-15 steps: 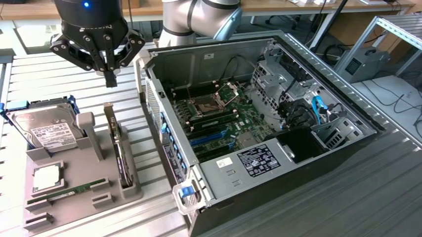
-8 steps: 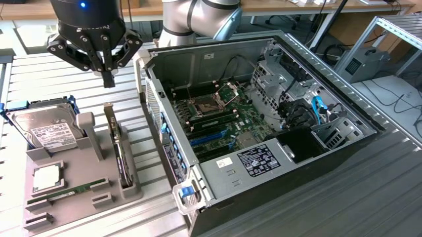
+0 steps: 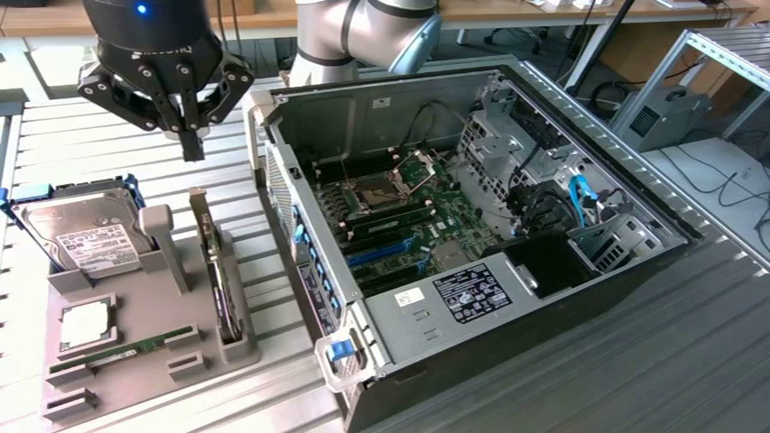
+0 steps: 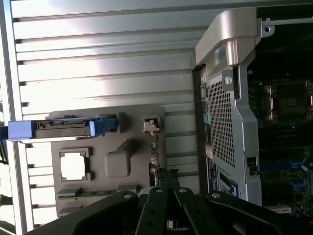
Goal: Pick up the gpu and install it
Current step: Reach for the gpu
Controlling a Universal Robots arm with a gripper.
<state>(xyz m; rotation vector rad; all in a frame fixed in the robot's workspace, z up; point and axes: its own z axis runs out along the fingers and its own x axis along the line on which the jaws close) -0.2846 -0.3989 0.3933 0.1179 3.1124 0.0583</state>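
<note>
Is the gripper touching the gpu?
Apart. In the exterior view the gripper hangs above the gpu, with a clear gap between its shut jaws and the card.

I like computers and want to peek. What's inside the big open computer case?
Inside the computer case: a green motherboard with a processor socket, blue slots and blue cables. A labelled metal cover hides whatever sits beneath it.
</note>
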